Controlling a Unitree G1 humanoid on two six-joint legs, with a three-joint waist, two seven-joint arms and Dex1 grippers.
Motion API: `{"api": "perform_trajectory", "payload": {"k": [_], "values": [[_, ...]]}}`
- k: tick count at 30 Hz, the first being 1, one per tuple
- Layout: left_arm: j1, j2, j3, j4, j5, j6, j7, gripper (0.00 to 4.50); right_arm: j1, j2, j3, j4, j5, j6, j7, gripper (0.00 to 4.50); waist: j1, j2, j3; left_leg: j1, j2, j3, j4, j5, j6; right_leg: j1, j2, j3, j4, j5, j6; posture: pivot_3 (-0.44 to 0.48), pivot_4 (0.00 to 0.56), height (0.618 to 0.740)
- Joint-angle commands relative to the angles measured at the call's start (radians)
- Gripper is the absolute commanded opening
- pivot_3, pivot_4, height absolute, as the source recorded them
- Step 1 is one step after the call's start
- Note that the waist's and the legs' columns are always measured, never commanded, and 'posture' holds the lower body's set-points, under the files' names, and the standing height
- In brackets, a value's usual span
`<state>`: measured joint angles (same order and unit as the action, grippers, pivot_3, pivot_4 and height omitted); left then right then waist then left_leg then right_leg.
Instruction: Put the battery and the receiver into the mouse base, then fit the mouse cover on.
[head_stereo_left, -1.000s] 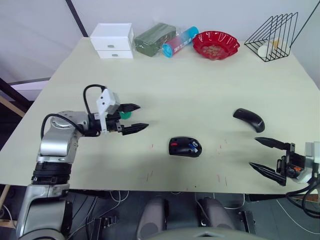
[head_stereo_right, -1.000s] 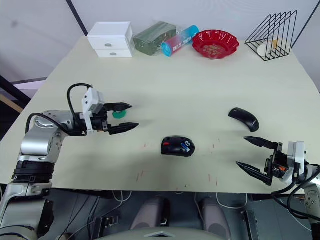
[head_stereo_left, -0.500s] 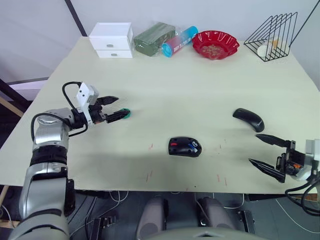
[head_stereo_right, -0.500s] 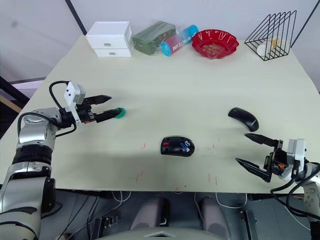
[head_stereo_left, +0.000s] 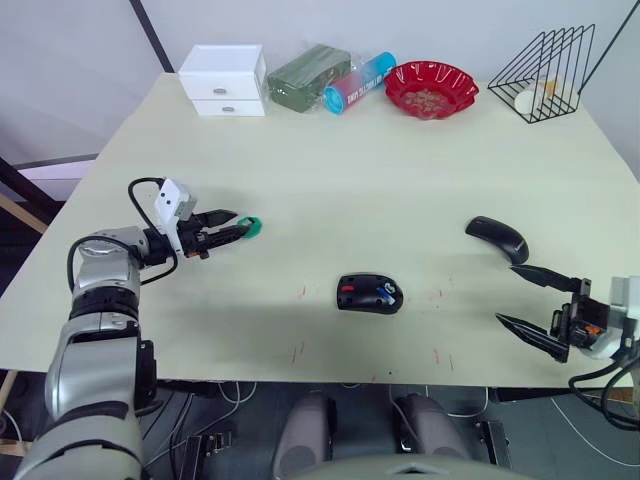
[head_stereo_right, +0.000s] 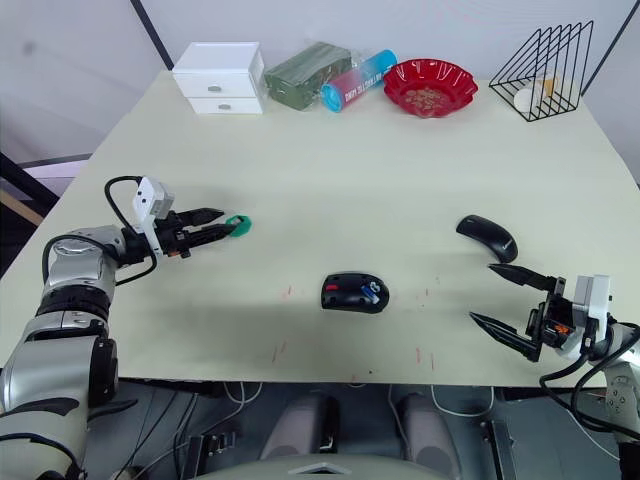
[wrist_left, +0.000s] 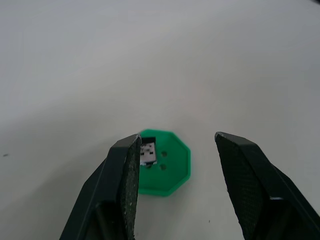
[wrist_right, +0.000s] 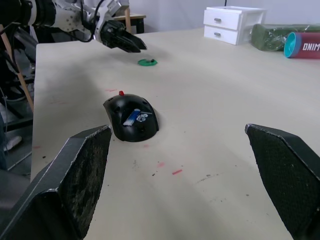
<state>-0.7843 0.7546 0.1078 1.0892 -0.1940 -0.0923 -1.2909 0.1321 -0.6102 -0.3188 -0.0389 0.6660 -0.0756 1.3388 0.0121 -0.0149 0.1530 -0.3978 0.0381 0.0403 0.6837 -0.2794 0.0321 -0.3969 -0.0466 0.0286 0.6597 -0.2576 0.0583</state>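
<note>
Black oval mouse base sits mid-table; well to its left your left fingers straddle, spread, the green disc's small metal receiver; right fingers spread too.

L arm silver, blk cable | wrist cams white | jaws blk

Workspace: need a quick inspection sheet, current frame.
Surface: pale table, small red marks near the front edge.
Job's things: mouse base open, battery inside; mouse cover apart, to its right; receiver on green disc.
Clutter: white drawer box, green pack, tube, red bowl, wire rack along far edge.
Grippers: left gripper open around the disc; right gripper open, empty.
Cables: black cable at left wrist.
Surroundings: pale wall behind the table, floor in front.
</note>
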Motion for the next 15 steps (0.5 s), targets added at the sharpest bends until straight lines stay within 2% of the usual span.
{"api": "perform_trajectory", "payload": {"k": [1, 4, 6, 7, 15], "values": [[-0.042, 0.014, 0.017, 0.042, 0.011, -0.026, -0.009, 2.49, -0.001, 0.007, -0.005, -0.031, 0.000, -0.014, -0.009, 4.50, 0.000, 0.000, 0.000, 0.000, 0.000, 0.000, 0.000, 0.000, 0.000, 0.000, 0.000, 0.000, 0.000, 0.000, 0.000, 0.000, 0.150, 0.740], [-0.057, 0.017, 0.021, 0.069, 0.019, -0.032, -0.011, 2.49, 0.001, 0.013, 0.001, -0.039, -0.004, -0.016, -0.015, 4.50, 0.000, 0.000, 0.000, 0.000, 0.000, 0.000, 0.000, 0.000, 0.000, 0.000, 0.000, 0.000, 0.000, 0.000, 0.000, 0.000, 0.150, 0.740], [-0.068, 0.017, 0.009, 0.082, 0.039, -0.048, 0.001, 1.85, 0.000, 0.018, 0.003, -0.039, -0.006, -0.019, -0.019, 4.50, 0.000, 0.000, 0.000, 0.000, 0.000, 0.000, 0.000, 0.000, 0.000, 0.000, 0.000, 0.000, 0.000, 0.000, 0.000, 0.000, 0.150, 0.740], [-0.073, 0.014, 0.009, 0.088, 0.044, -0.051, 0.004, 1.31, -0.001, 0.021, 0.002, -0.040, -0.007, -0.019, -0.021, 4.50, 0.000, 0.000, 0.000, 0.000, 0.000, 0.000, 0.000, 0.000, 0.000, 0.000, 0.000, 0.000, 0.000, 0.000, 0.000, 0.000, 0.150, 0.740], [-0.092, -0.006, 0.010, 0.123, 0.077, -0.082, 0.032, 1.31, -0.001, 0.031, 0.002, -0.039, -0.015, -0.024, -0.025, 4.50, 0.000, 0.000, 0.000, 0.000, 0.000, 0.000, 0.000, 0.000, 0.000, 0.000, 0.000, 0.000, 0.000, 0.000, 0.000, 0.000, 0.150, 0.740]]}}
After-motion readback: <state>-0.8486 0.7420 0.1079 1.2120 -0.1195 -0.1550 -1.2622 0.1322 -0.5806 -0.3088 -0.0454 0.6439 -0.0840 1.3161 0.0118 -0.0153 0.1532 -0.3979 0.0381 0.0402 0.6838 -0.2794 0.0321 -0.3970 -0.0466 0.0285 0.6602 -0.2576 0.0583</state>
